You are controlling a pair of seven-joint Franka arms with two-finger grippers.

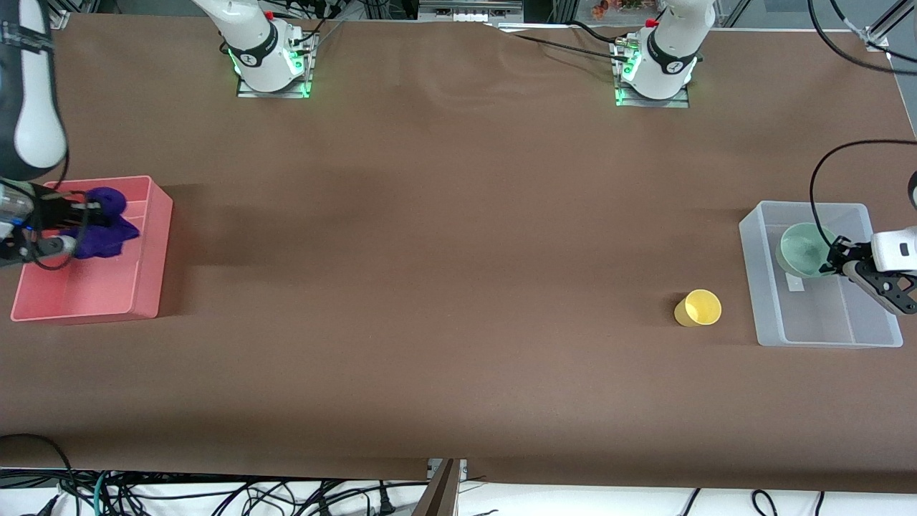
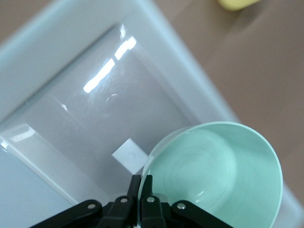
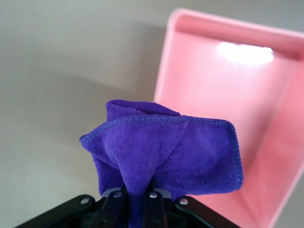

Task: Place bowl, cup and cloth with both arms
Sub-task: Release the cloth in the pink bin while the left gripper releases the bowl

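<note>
My left gripper (image 1: 832, 259) is shut on the rim of the pale mint-green bowl (image 1: 804, 249) and holds it tilted over the clear bin (image 1: 759, 287). In the left wrist view the bowl (image 2: 218, 175) hangs from my left gripper (image 2: 142, 183) over the bin's floor (image 2: 95, 128). My right gripper (image 1: 77, 228) is shut on the purple cloth (image 1: 107, 222) and holds it over the pink bin (image 1: 143, 287). The cloth (image 3: 161, 152) hangs from my right gripper (image 3: 139, 192) beside the pink bin (image 3: 223, 95) in the right wrist view. The yellow cup (image 1: 698, 308) stands upright on the table beside the clear bin.
The brown table (image 1: 444, 272) spans the view. The pink bin stands at the right arm's end, the clear bin at the left arm's end. A small white label (image 2: 128, 156) lies on the clear bin's floor. The yellow cup's edge (image 2: 235, 4) shows in the left wrist view.
</note>
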